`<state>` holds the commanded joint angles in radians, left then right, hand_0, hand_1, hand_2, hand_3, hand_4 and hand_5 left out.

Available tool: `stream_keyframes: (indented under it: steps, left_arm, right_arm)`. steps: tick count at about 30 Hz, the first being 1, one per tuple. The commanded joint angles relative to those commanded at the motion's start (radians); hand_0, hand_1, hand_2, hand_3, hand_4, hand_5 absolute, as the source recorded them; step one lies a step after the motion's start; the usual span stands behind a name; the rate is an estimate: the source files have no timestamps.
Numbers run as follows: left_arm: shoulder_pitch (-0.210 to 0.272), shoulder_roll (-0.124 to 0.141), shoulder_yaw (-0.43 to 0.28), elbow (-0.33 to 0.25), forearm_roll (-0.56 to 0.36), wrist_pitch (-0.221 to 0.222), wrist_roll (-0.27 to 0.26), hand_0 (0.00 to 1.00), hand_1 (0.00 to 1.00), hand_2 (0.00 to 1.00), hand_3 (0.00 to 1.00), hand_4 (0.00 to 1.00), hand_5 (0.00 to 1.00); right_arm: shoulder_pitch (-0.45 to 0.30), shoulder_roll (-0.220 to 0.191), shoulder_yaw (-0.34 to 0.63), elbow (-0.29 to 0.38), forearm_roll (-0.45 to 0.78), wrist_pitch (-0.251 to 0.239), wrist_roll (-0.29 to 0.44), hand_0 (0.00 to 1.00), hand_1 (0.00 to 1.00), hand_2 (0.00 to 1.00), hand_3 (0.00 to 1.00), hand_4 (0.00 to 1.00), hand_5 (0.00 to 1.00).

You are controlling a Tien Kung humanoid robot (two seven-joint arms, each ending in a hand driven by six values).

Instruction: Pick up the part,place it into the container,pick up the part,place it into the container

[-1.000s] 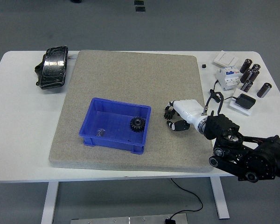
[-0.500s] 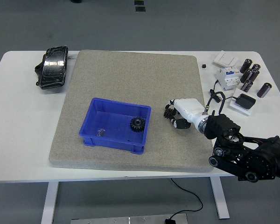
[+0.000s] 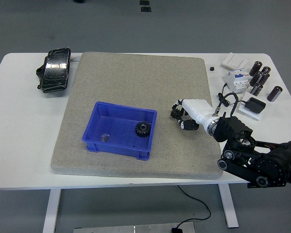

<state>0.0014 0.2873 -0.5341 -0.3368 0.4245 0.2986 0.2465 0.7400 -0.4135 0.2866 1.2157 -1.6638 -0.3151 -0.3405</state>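
A blue container (image 3: 120,107) sits on the grey mat (image 3: 136,77), left of centre. Inside it lie a black gear (image 3: 143,129) at the right end and a small metallic part (image 3: 105,137) near the front left. My right hand (image 3: 181,118), white with black fingers, hovers over the mat just right of the container and does not touch it. Its fingers are loosely bent and hold a small black gear. The black right arm comes in from the lower right corner. My left arm is out of view.
A black pedal-like object (image 3: 55,69) lies at the table's far left. At the far right stand several black cylinders (image 3: 260,77), a white circuit breaker (image 3: 235,80), a white switch plate (image 3: 234,60) and a black adapter (image 3: 254,105) with its cable.
My right hand has drifted slightly up and away from the table's near edge. The container and its contents have not moved.
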Motion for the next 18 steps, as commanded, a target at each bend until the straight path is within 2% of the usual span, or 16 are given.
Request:
stream_keyframes:
  steps: [5, 10, 13, 17, 18]
  left_arm:
    - [0.002, -0.001, -0.001, -0.001, 0.001, 0.001, 0.002, 0.675, 0.668, 0.61, 0.566, 0.514, 0.509]
    - [0.003, -0.001, -0.001, 0.0, 0.002, 0.001, 0.003, 0.676, 0.668, 0.611, 0.566, 0.516, 0.515]
    - [0.003, -0.002, -0.002, 0.001, 0.003, -0.001, 0.004, 0.675, 0.669, 0.611, 0.566, 0.515, 0.519]
    - [0.002, -0.001, -0.002, 0.003, 0.002, -0.003, 0.002, 0.675, 0.669, 0.611, 0.566, 0.515, 0.519]
    - [0.002, -0.001, -0.002, 0.003, 0.002, -0.003, 0.002, 0.675, 0.668, 0.611, 0.566, 0.514, 0.522]
  right_arm:
    - [-0.02, -0.019, 0.089, 0.085, -0.071, 0.001, -0.025, 0.45, 0.553, 0.512, 0.689, 0.418, 0.002]
    - [-0.045, -0.032, 0.162, 0.202, -0.17, 0.004, -0.062, 0.46, 0.561, 0.514, 0.689, 0.418, 0.002]
    - [-0.05, -0.026, 0.161, 0.277, -0.237, 0.001, -0.082, 0.469, 0.563, 0.527, 0.692, 0.412, 0.002]
    - [-0.046, -0.009, 0.106, 0.373, -0.34, -0.007, -0.103, 0.469, 0.563, 0.527, 0.692, 0.412, 0.002]
    - [-0.044, -0.006, 0.092, 0.39, -0.36, -0.008, -0.105, 0.475, 0.572, 0.539, 0.7, 0.327, 0.029]
